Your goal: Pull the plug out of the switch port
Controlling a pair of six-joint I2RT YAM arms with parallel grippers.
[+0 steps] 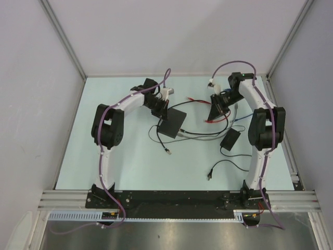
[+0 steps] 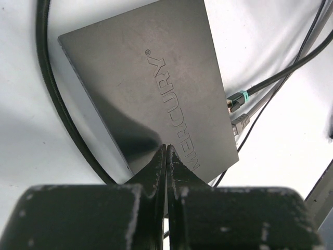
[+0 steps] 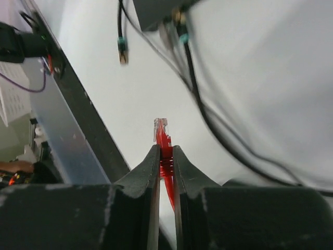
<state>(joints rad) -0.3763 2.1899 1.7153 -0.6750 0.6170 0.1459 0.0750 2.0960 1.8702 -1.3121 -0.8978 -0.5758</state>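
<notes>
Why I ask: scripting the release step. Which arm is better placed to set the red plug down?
Right. The right gripper is shut on the red plug, clear of the switch; the left gripper sits shut at the switch.

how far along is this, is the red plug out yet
Done: the red plug is out of the switch. In hand: the right hand is shut on it; the left hand, shut, sits at the switch. Left: probably just letting go; the green plug and grey plug are plugged in.
</notes>
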